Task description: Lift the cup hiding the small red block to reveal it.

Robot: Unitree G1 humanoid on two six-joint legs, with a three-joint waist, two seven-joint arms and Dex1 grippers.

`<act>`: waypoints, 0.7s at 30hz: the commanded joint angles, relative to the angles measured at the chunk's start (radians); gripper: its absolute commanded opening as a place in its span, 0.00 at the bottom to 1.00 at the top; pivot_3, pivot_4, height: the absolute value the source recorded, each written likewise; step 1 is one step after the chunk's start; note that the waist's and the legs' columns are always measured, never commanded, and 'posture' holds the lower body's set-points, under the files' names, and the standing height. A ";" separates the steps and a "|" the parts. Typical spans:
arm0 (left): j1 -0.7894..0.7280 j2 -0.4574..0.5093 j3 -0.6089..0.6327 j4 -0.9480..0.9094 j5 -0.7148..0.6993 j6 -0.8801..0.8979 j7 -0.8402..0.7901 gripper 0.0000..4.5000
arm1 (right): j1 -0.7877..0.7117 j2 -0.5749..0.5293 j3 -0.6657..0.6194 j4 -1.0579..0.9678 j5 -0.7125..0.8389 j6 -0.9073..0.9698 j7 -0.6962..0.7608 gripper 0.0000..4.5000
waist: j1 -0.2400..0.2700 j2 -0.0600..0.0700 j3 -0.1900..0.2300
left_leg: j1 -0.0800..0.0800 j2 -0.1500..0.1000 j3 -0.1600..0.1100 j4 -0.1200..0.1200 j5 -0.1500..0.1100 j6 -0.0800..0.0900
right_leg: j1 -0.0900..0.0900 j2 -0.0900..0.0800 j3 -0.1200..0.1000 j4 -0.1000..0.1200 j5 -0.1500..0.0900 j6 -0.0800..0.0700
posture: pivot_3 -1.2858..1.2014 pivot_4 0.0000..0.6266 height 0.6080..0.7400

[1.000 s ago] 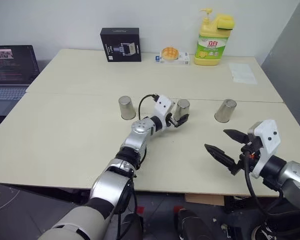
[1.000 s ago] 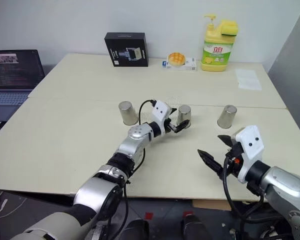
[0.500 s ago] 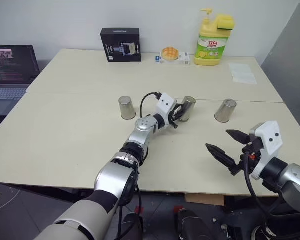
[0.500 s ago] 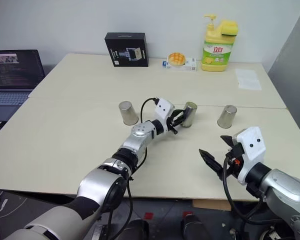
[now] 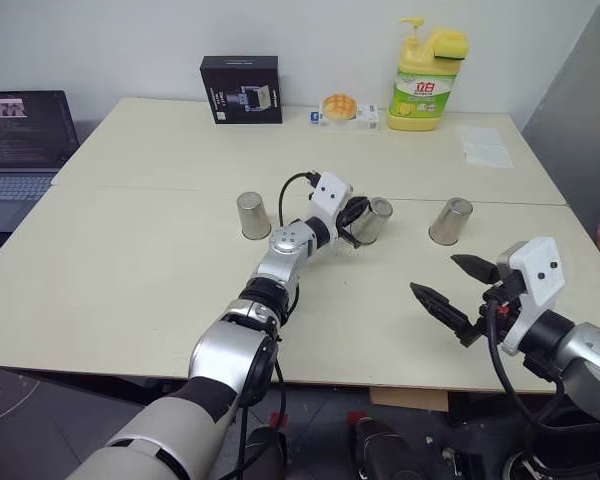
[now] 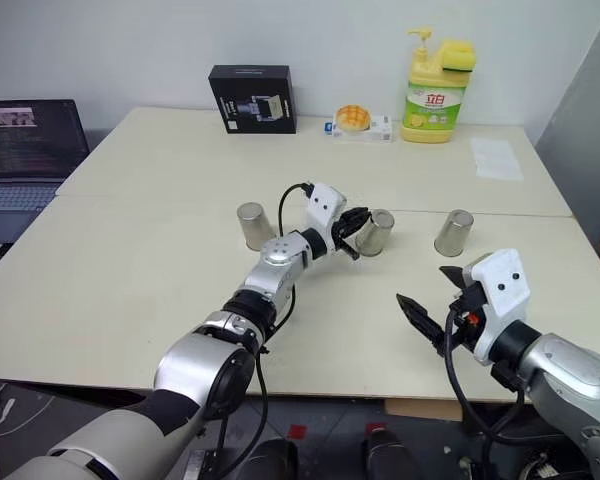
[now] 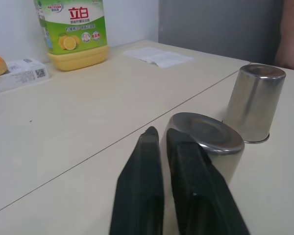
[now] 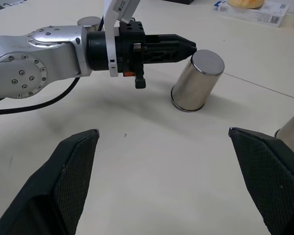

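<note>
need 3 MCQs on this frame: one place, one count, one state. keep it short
1. Which cup is the left gripper at?
A. left
B. middle
C. right

2. How many metal cups are there?
A. two
B. four
C. three

3. The middle cup is:
A. tilted
B. upright
C. lying flat

Answers:
1 B: the shut fingertips sit against the middle cup's upper edge.
2 C: the left cup, the middle cup and the right cup.
3 A: it leans away from the gripper while the other two stand straight.
</note>
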 commanded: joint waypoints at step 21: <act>0.033 -0.013 0.002 -0.100 0.010 0.045 0.016 1.00 | 0.034 -0.021 -0.001 -0.046 0.047 -0.038 -0.086 1.00 | 0.001 0.000 0.000 | 0.000 0.000 0.000 0.000 0.000 0.000 | 0.000 0.000 0.000 0.000 0.000 0.000 | 0.52 0.24 1.00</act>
